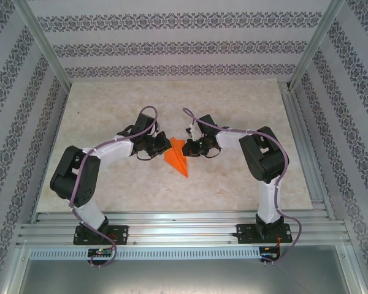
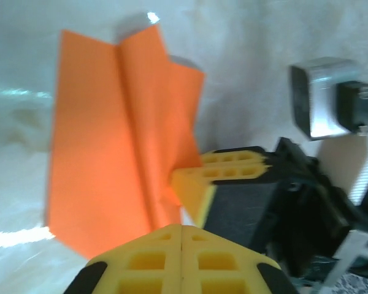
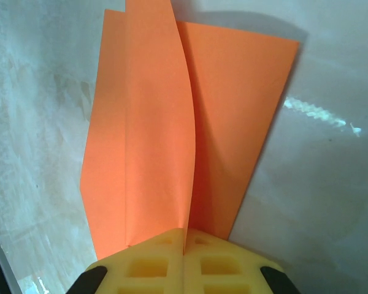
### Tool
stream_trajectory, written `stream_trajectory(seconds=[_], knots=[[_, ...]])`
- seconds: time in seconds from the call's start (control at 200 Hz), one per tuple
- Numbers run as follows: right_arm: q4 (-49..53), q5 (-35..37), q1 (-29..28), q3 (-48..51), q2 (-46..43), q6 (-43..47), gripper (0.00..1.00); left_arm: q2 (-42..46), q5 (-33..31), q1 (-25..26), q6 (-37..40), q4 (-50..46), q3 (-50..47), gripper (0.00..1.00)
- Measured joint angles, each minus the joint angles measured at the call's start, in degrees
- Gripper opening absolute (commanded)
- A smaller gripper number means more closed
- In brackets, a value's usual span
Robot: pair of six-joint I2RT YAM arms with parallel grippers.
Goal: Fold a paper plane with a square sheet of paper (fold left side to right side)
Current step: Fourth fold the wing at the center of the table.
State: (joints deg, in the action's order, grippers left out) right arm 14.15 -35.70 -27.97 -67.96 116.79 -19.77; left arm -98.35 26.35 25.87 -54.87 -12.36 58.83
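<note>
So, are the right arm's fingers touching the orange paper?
Touching. The right wrist view shows it: the raised flap of the orange paper runs straight down into the seam between the shut right fingers, with no gap.

No legible text, label, brand, number or sign in any view. Wallpaper bands carry a repeating ornamental motif, not lettering. The paper plane is plain orange on every face that shows, and the small boards at the arm bases are too small to read.
</note>
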Motion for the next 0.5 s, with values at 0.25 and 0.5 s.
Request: stream_trajectory(seconds=[0.25,0.5], knots=[[0.02,0.02,-0.02,0.0,0.0,0.0,0.05,-9.11,3.43,0.17,-1.77,3.15,4.83,0.0],[0.07,0.02,-0.04,-0.02,0.0,0.02,0.05,-13.51,3.69,0.57,-2.67,3.78,8.2,0.0]])
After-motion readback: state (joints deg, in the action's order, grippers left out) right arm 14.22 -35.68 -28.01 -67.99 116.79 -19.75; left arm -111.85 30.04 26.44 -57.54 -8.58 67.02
